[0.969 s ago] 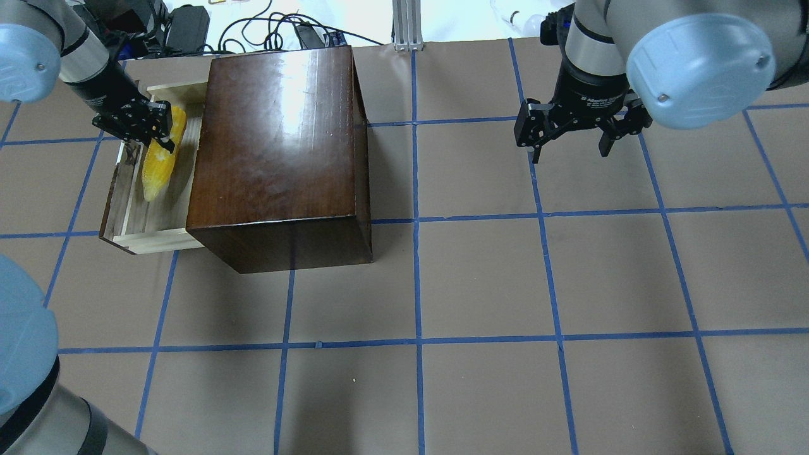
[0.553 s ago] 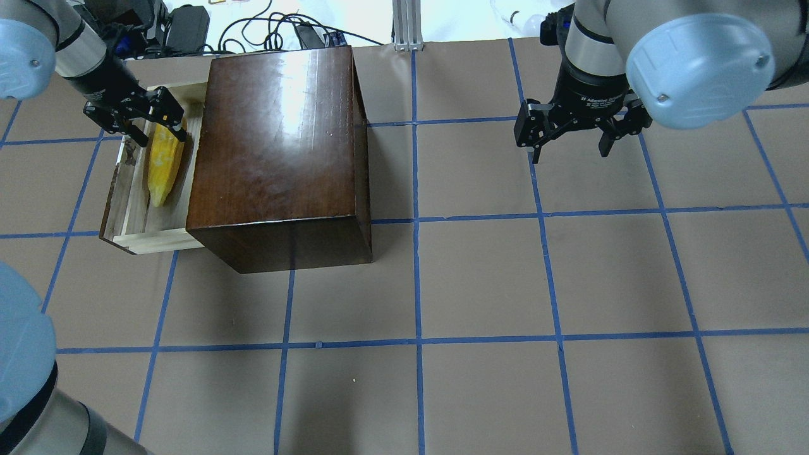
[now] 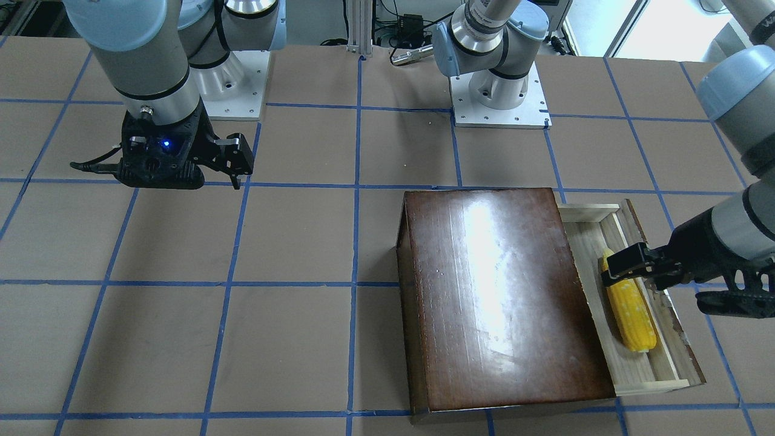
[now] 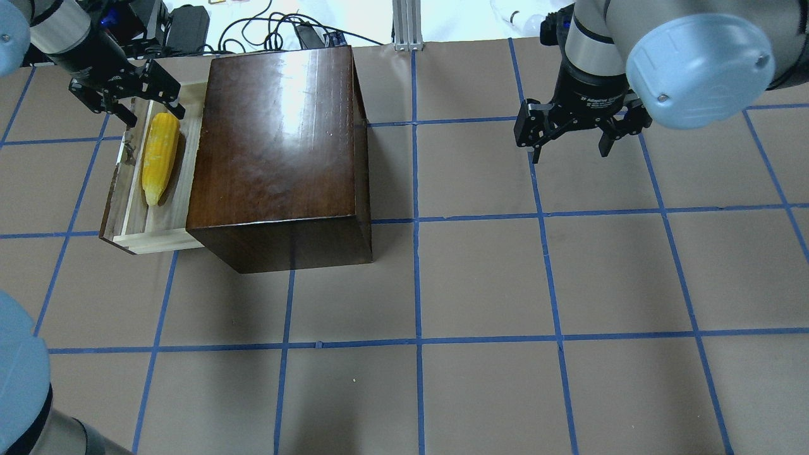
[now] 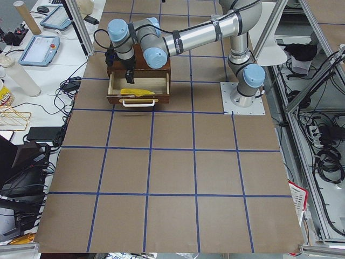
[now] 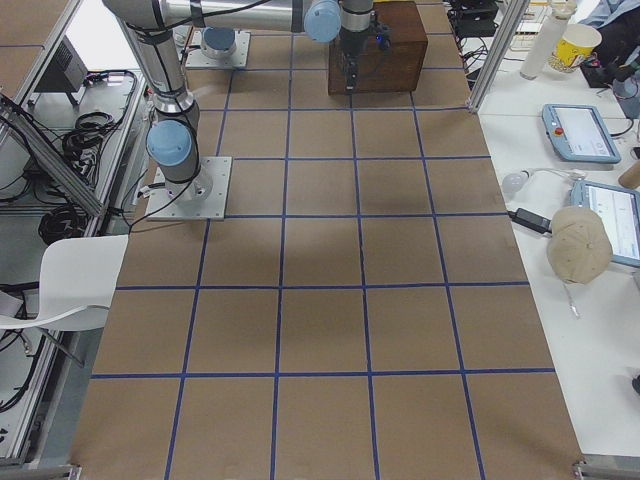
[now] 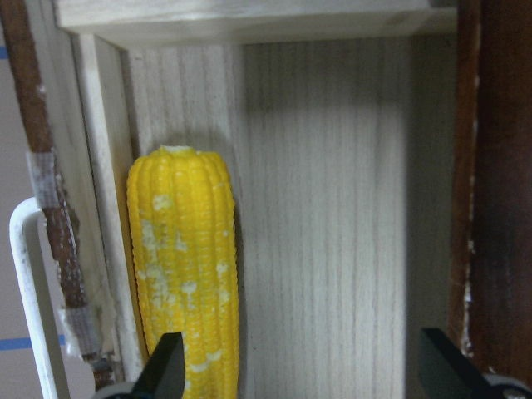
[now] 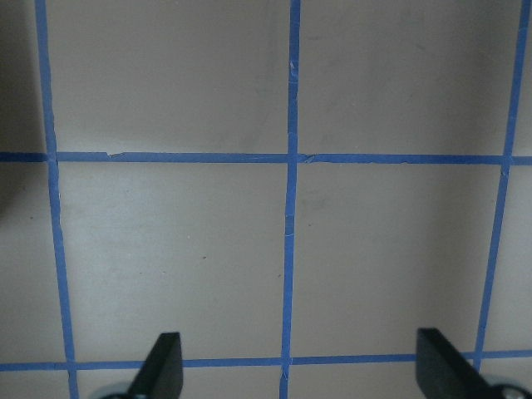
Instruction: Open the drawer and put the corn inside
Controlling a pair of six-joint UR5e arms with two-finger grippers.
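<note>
The drawer (image 4: pixel 161 241) stands pulled out from the left side of the glossy dark-brown box (image 4: pixel 278 145). The yellow corn (image 4: pixel 158 158) lies flat in the drawer along its front panel, free of any gripper. My left gripper (image 4: pixel 129 104) is open and empty, above the drawer's far end, just past the corn's thick end. In the left wrist view the corn (image 7: pixel 187 283) lies between the open fingertips (image 7: pixel 166 370) and the whitish handle (image 7: pixel 29 299). My right gripper (image 4: pixel 569 142) is open and empty, hovering over bare table far to the right.
The box (image 3: pixel 502 290) sits near the table's far edge, with cables and equipment (image 4: pixel 189 25) just behind it. The brown table (image 4: pixel 480 284) has blue tape grid lines. The right wrist view shows only the table surface (image 8: pixel 166 249).
My left gripper has opened, let go of the corn, and drawn back up toward the drawer's far end. The corn has settled flat in the drawer. The right arm has not moved.
</note>
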